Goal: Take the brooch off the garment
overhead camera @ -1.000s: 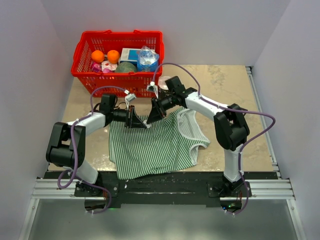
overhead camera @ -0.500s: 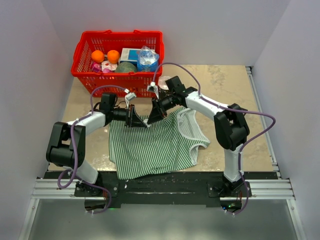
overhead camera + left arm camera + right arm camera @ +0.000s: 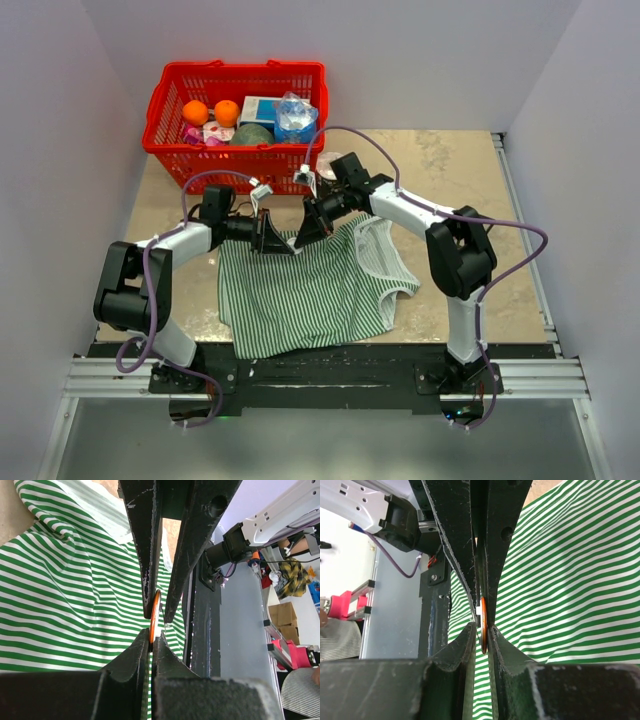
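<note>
The green-and-white striped garment (image 3: 300, 300) lies flat on the table, with both grippers meeting at its far edge. The brooch (image 3: 154, 612) shows edge-on as a thin orange disc with a white back. My left gripper (image 3: 278, 245) is shut on its near rim, fingertips pinched together (image 3: 150, 639). From the opposite side my right gripper (image 3: 303, 235) straddles the brooch (image 3: 483, 625), its jaws only narrowly parted (image 3: 482, 630). One pad lies against the disc and a sliver of striped garment (image 3: 570, 580) shows on the other side. In the top view the brooch shows as a small white disc between the fingertips.
A red basket (image 3: 165, 150) holding oranges (image 3: 195, 112), a bottle (image 3: 296, 115) and packets stands at the back left, just beyond both grippers. Bare tan table (image 3: 450, 180) stretches to the right. The black base rail (image 3: 320, 375) runs along the near edge.
The right gripper's jaws have narrowed around the brooch. Neither arm has visibly shifted, and the left gripper keeps its pinch.
</note>
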### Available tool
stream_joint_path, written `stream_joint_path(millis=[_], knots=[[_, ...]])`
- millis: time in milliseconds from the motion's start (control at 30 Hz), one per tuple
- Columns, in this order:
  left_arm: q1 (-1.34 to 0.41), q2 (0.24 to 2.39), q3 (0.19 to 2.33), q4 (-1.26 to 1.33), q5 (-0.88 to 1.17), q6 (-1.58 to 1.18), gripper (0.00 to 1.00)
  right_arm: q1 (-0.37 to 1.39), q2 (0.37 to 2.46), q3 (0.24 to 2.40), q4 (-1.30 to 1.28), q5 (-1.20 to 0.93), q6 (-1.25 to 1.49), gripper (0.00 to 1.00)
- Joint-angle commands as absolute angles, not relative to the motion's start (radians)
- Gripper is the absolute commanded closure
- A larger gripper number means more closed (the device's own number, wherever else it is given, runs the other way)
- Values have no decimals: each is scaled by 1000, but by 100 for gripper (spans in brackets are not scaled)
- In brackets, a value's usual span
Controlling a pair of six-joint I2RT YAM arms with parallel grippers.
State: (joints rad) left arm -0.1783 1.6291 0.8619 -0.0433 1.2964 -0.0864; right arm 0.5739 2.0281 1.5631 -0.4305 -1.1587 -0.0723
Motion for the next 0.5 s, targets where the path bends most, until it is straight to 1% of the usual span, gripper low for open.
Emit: stream_joint_path(millis=[0, 433, 467], knots=[[-183, 1634, 903, -15, 1316, -92, 100, 577, 2033, 1608, -426, -1135, -78, 84], [-184, 1631, 904, -15, 1319, -95, 100, 581, 2022, 1611, -449, -1037, -89, 93], [-184, 1629, 902, -15, 1319, -95, 100, 581, 2020, 1611, -451, -1022, -84, 96]])
